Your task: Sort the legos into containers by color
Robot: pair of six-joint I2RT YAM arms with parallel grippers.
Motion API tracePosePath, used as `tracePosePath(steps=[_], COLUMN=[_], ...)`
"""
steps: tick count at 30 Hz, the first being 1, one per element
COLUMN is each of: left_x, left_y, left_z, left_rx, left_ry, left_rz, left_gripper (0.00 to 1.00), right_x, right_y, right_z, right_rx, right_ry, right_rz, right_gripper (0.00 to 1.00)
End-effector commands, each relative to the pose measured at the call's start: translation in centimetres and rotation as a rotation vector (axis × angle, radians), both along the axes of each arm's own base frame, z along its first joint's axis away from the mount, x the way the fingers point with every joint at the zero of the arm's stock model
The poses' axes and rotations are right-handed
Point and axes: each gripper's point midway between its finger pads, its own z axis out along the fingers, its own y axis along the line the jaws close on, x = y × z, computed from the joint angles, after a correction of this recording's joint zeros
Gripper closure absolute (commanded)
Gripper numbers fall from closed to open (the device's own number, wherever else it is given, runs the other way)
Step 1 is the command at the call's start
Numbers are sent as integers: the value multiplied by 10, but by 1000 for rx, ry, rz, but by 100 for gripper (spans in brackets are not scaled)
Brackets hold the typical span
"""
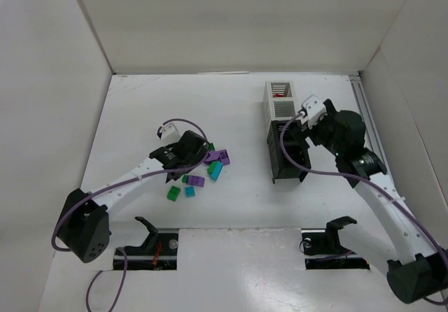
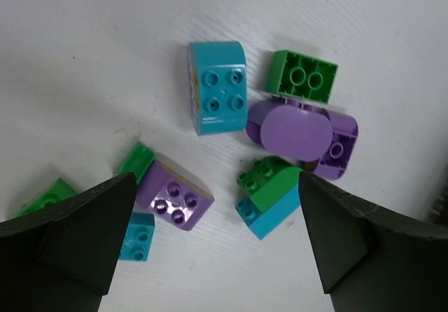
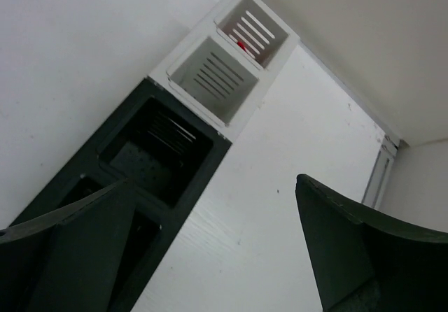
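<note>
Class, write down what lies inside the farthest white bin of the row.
A red lego shows low inside the farthest white bin; its wall hides most of the floor, so more may lie there.

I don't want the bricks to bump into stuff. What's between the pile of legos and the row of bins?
Nothing. In the top view, only bare white table lies between the legos and the row of bins.

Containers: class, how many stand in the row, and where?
4. Farthest white bin, second white bin, then a black bin, and the nearest black bin, partly hidden by the right gripper.
</note>
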Motion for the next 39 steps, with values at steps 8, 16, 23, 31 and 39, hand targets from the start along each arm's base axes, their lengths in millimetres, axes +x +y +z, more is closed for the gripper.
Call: tracePosePath(steps=[8,16,23,31,39], left_x=[29,40,58,55,92], left_y=[19,17,8,12,-64], left_z=[-15,-40,-49,-43,85], left_rx=[59,96,121,144,90], left_ry=[14,71,88,104,-267], left_rz=[150,155,122,127,-134], left_gripper=[0,25,54,79,80], right_x=[-44,-43,-44,-44,-56], right_y=[-37,-40,-42,-42,-64], right_z=[9,-1,-8,-6,7], right_rx=[-34,-54,-70,-70,-47], right_ry=[-26,8,37,37,-11], right_rz=[-130,-146,-154,-154,-272], right_gripper=[0,0,0,0,0])
